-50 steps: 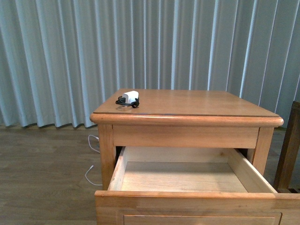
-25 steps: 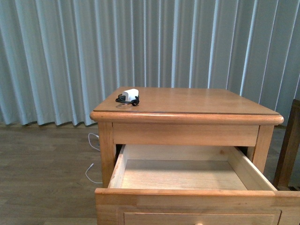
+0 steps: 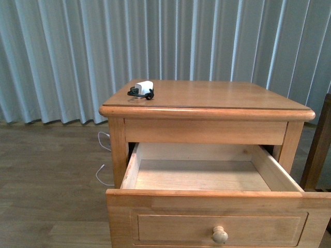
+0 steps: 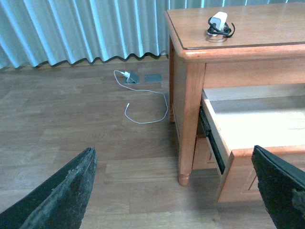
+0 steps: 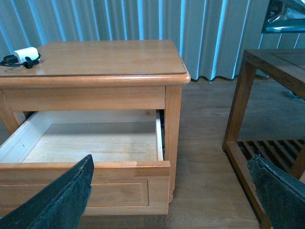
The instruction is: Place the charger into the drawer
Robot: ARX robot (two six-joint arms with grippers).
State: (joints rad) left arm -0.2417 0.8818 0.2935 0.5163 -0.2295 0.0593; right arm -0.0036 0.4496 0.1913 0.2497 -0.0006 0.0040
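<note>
A thin white loose cable (image 4: pixel 147 117) is seen on the wooden floor just left of the honey-coloured wooden bedside table (image 3: pixel 222 95). It is joined by a white plug to one of two grey floor plates (image 4: pixel 132 78) near the table's left rear leg.

One small white blocky charger with a bundled black cord (image 3: pixel 142 89) is found on the table top, near its left edge and outside the drawer; any marking on it is too small to be read.

One wide wooden drawer with a pale interior (image 3: pixel 207 194) is pulled out from under the top, and one round wooden knob (image 3: pixel 220 235) is fixed in its recessed front panel. Nothing is seen inside it.

One darker wooden slatted table (image 5: pixel 267 62) is placed to the right of the bedside table, apart from it.

The left gripper (image 4: pixel 172 152) is held low to the left of the bedside table, its dark fingers (image 4: pixel 62 195) spread wide with nothing between them. The right gripper (image 5: pixel 170 160) is likewise spread wide before the drawer, gripping nothing.

Against the front picture of a second ago, the table top is seen at a flatter angle, and the drawer's front panel and knob have come into view. The charger is kept at the same spot on the top.
</note>
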